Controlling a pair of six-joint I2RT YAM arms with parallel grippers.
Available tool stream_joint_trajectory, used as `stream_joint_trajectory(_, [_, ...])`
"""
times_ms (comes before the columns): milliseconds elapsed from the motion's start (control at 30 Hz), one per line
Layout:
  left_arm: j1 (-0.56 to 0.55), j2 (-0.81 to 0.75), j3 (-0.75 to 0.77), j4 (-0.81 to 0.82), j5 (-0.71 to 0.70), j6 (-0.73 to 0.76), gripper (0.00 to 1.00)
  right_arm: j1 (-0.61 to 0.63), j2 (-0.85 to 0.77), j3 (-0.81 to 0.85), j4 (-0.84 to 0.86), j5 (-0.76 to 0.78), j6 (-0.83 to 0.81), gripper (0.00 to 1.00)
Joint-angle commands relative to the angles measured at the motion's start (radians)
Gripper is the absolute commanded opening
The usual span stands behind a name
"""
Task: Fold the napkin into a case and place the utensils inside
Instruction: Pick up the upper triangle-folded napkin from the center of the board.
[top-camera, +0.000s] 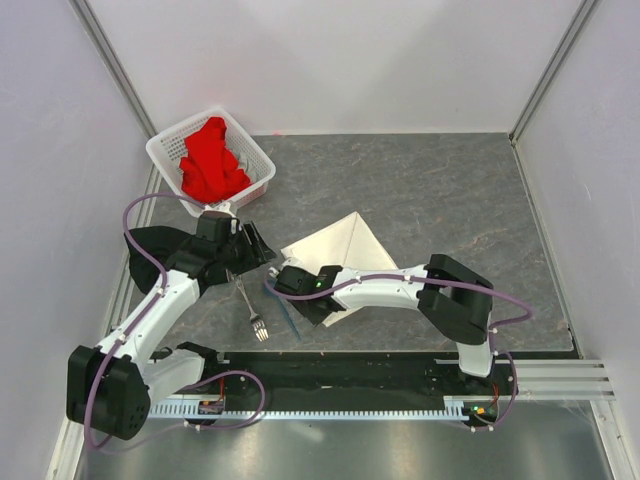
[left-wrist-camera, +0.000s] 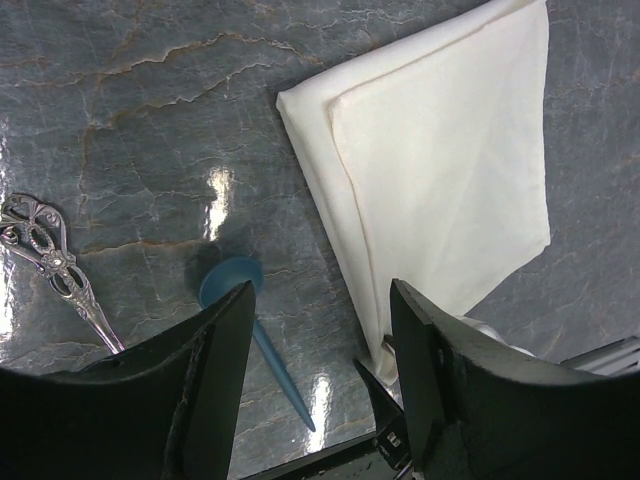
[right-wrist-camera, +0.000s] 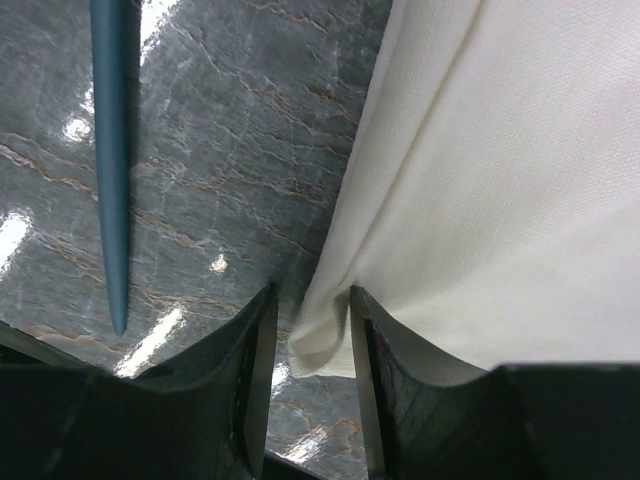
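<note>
From above, we see the grey marble desk (top-camera: 450, 190) between white walls (top-camera: 350, 60), the folded napkin (top-camera: 345, 243) near its middle, and the left arm (top-camera: 170, 295) and right arm (top-camera: 390, 290) bent inward toward it. At the left wrist, the left fingers (left-wrist-camera: 225, 380), spread and empty, hover above the spoon (left-wrist-camera: 235, 285), with the fork (left-wrist-camera: 50, 255) off to one side. At the right wrist, the right fingers (right-wrist-camera: 255, 380) closely flank the napkin's near corner; we cannot tell whether they pinch it.

Cream napkin (top-camera: 345, 248) folded in layers, lying flat; silver fork (top-camera: 248, 305), blue spoon (left-wrist-camera: 271, 352), side by side just beside it
</note>
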Motion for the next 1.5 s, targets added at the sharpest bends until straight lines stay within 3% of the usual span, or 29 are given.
stream_joint_trajectory(0, [0.009, -0.021, -0.004, 0.021, 0.027, 0.015, 0.64, 0.004, 0.03, -0.03, 0.009, 0.042, -0.005, 0.45])
stream_joint_trajectory(100, [0.012, -0.021, -0.012, 0.019, 0.024, 0.017, 0.65, 0.004, 0.04, -0.038, 0.008, 0.039, -0.01, 0.5])
stream_joint_trajectory(200, [0.016, -0.016, -0.023, 0.022, 0.022, 0.017, 0.66, -0.001, 0.056, -0.055, 0.008, 0.048, -0.011, 0.47])
stream_joint_trajectory(267, [0.019, -0.016, -0.024, 0.022, 0.027, 0.017, 0.66, -0.019, 0.059, -0.071, 0.018, 0.016, -0.011, 0.42])
stream_joint_trajectory(400, [0.024, -0.005, -0.023, 0.025, 0.053, 0.018, 0.67, -0.071, 0.031, -0.162, 0.1, -0.073, -0.011, 0.17])
stream_joint_trajectory(533, [0.022, 0.04, -0.026, 0.056, 0.116, 0.027, 0.7, -0.085, 0.017, -0.165, 0.101, -0.07, -0.029, 0.0])
stream_joint_trajectory(667, [0.019, 0.129, -0.035, 0.139, 0.249, 0.012, 0.74, -0.09, -0.026, -0.144, 0.104, -0.081, -0.031, 0.0])
stream_joint_trajectory(800, [0.009, 0.211, -0.044, 0.22, 0.289, -0.04, 0.77, -0.107, -0.119, -0.125, 0.097, -0.123, -0.022, 0.0])
stream_joint_trajectory(1000, [-0.019, 0.309, -0.027, 0.304, 0.245, -0.115, 0.87, -0.145, -0.207, -0.118, 0.075, -0.169, -0.011, 0.0])
stream_joint_trajectory(1467, [-0.074, 0.521, 0.06, 0.347, 0.148, -0.163, 0.87, -0.163, -0.222, -0.115, 0.077, -0.2, -0.014, 0.0])
